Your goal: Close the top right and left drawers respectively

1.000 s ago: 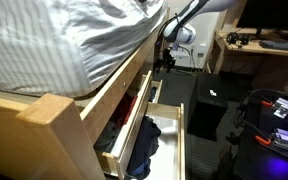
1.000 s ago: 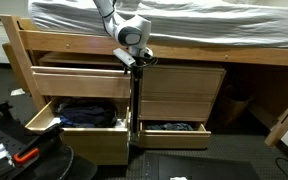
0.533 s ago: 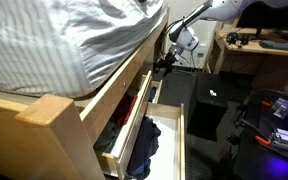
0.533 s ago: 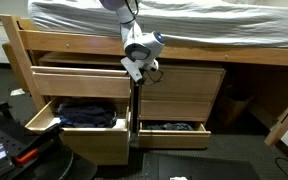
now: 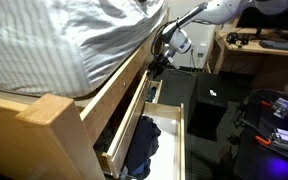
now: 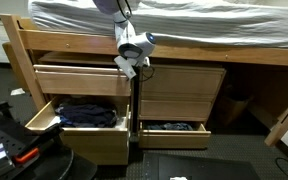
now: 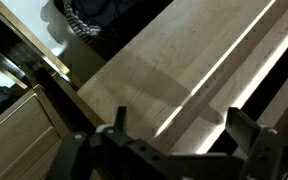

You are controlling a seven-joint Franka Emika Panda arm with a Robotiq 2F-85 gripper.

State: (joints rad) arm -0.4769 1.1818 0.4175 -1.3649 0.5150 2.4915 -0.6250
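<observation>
The top left drawer (image 6: 79,80), pale pine with a plain flat front, stands a little out of the bed frame; it also shows from the side in an exterior view (image 5: 119,95). The top right drawer (image 6: 181,85) looks flush with the frame. My gripper (image 6: 132,66) is at the right end of the top left drawer's front, by the centre post, and shows there in an exterior view (image 5: 156,66). In the wrist view the gripper (image 7: 182,135) is open and empty, its fingers spread just over pale wood; I cannot tell whether they touch it.
Below, a deeper left drawer (image 6: 44,118) is open with navy and white clothes, and a lower right drawer (image 6: 171,138) is open too. A striped mattress (image 6: 164,20) overhangs the frame. A desk (image 5: 254,45) and black box (image 5: 209,105) stand beyond.
My gripper has swung from the centre post toward the top left drawer's front and tilted. The top left drawer has moved inward a little; the top right drawer has not visibly moved.
</observation>
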